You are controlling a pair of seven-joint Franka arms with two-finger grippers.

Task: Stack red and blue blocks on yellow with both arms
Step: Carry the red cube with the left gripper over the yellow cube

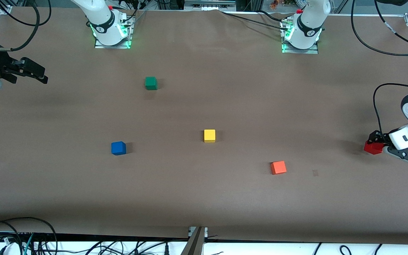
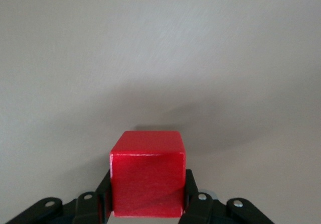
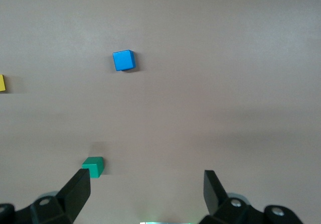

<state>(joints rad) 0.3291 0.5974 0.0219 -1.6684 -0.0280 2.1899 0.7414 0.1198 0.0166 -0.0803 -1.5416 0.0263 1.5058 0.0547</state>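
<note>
My left gripper (image 1: 377,142) is shut on the red block (image 1: 372,148), low at the table's edge toward the left arm's end. In the left wrist view the red block (image 2: 147,174) sits squarely between the black fingers (image 2: 191,196). The blue block (image 1: 118,148) lies toward the right arm's end, with the yellow block (image 1: 209,135) near the table's middle. My right gripper (image 1: 43,75) hovers open and empty over the right arm's end. Its wrist view shows the blue block (image 3: 124,60) and a sliver of the yellow block (image 3: 2,83) at the picture's edge.
An orange cube (image 1: 278,167) lies nearer the front camera than the yellow block, toward the left arm's end. A green cube (image 1: 151,83) sits farther from the camera, close to the right arm's base, and shows beside a right finger (image 3: 80,191). Brown paper covers the table (image 1: 204,198).
</note>
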